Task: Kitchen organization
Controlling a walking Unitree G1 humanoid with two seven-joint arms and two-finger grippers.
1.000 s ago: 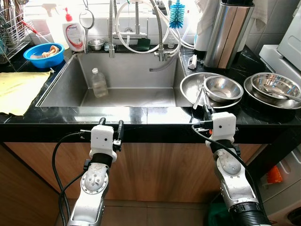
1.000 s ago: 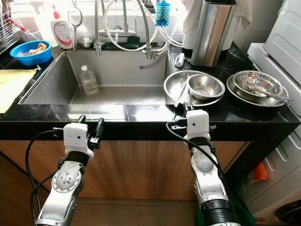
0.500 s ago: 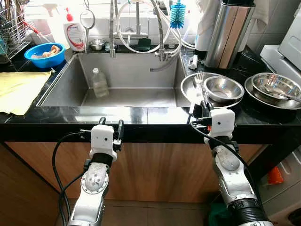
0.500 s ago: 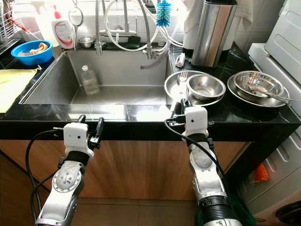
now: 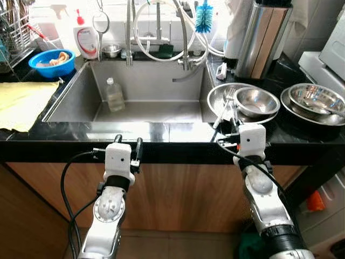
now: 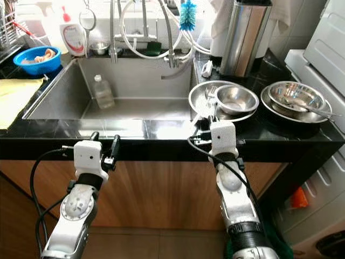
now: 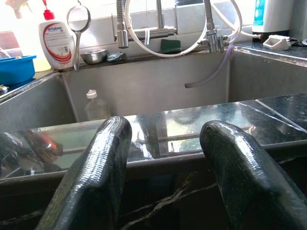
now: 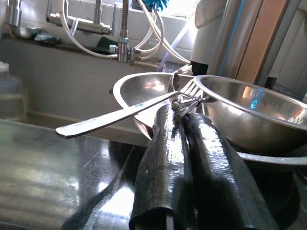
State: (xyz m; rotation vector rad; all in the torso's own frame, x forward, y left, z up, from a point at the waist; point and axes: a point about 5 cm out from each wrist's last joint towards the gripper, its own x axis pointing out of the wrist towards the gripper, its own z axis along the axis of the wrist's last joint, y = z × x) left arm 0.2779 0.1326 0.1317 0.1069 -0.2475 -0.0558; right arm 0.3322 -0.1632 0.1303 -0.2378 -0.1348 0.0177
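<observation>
My right gripper point(image 8: 180, 108) has its two fingers point(image 8: 160, 158) squeezed almost together, and they pinch a utensil's handle, with a fork lying loose beside it. In the right wrist view the fork's long handle runs from the fingertips toward the left edge of the frame, nearly flat, so it lies across the fingers, not along them. Its prongs sit at the rim of the small bowl point(image 8: 240, 120), which rests inside a wider bowl point(image 5: 218, 100). In the left eye view this all sits right of the middle, on the dark counter point(image 5: 161, 132) just beside the sink point(image 5: 151, 86). The handle points down and left, toward the sink side. I think the next move turns on that: the held utensil must lift without the fork's long handle catching on a bowl. My left gripper point(image 7: 163, 143) is wide open and holds nothing. It waits at the counter's front edge, lower left of middle in the left eye view, well apart from the fork. The right arm is the near one.
</observation>
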